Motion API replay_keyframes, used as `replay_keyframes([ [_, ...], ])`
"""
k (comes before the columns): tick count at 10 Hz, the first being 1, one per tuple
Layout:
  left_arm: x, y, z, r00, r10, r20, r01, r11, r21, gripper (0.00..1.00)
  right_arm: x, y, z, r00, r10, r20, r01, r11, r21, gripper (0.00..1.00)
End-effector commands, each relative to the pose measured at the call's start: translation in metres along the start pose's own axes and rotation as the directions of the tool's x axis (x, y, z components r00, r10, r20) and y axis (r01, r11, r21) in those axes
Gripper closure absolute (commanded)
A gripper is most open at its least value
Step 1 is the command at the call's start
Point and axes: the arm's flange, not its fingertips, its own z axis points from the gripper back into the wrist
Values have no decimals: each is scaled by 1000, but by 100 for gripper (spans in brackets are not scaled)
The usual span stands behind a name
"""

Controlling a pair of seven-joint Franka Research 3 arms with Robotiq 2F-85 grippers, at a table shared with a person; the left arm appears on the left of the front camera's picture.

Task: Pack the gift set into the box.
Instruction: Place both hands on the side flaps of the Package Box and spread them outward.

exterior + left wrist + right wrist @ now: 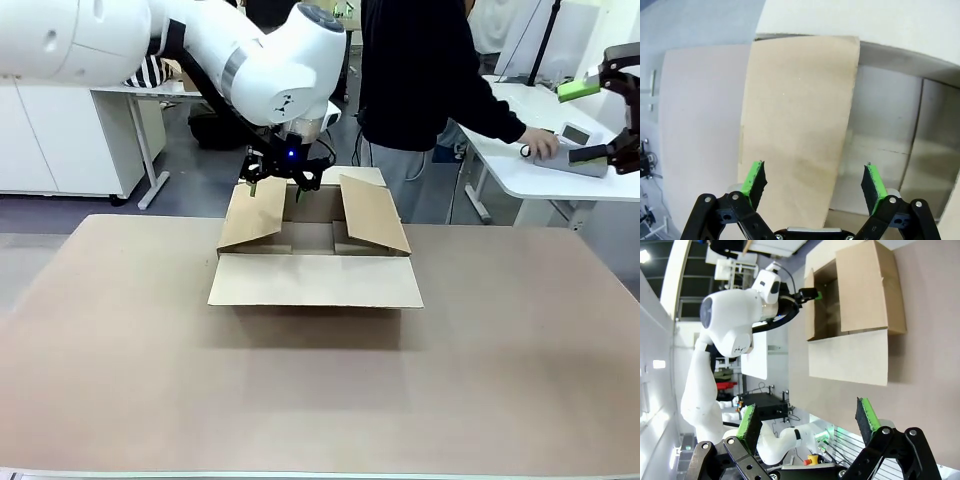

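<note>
Starting at the near edge, we are looking over a wide bare stretch of the tan worktop [300, 400]. Off to the right, our right gripper [807, 420] is hanging raised above the worktop's edge, well apart from the carton. Its fingers are spread wide and gripping nothing.

Beyond the middle of the worktop, toward the far side, the box [312, 238] is sitting with its top open. Its near flap [315, 282] is lying folded out flat toward us. The left flap [800, 125] and the right flap [372, 215] are leaning inward over the opening, both tilted rather than upright. Between them, part of the inside is showing as plain cardboard floor and wall. The far flap [360, 177] is peeking out behind them.

Our left gripper [285, 172] is hovering over the far end of the left flap. Its green pads [754, 179] are standing wide apart, one over the flap and the other over the box's opening, and clamping nothing. We cannot tell whether they are touching the cardboard.

At the far side, a person [415, 90] in a dark top is standing just behind the box. One hand [540, 145] is reaching right and resting by a grey device [585, 160] on a white side table [500, 180].
</note>
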Motion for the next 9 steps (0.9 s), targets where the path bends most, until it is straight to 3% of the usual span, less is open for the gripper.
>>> replay_keyframes([
  [1, 5, 2, -3, 999, -39, -18, 40, 998, 47, 0, 2, 2, -2, 1000, 16, 1, -16, 1000, 25, 0],
  [4, -4, 4, -10, 988, -124, -95, 137, 980, 141, 0, 2, 2, -2, 1000, 16, 1, -16, 1000, 25, 0],
  [9, -12, 31, 27, 993, -117, -12, 117, 963, 243, 0, 2, 2, -2, 1000, 16, 1, -16, 1000, 25, 0],
])
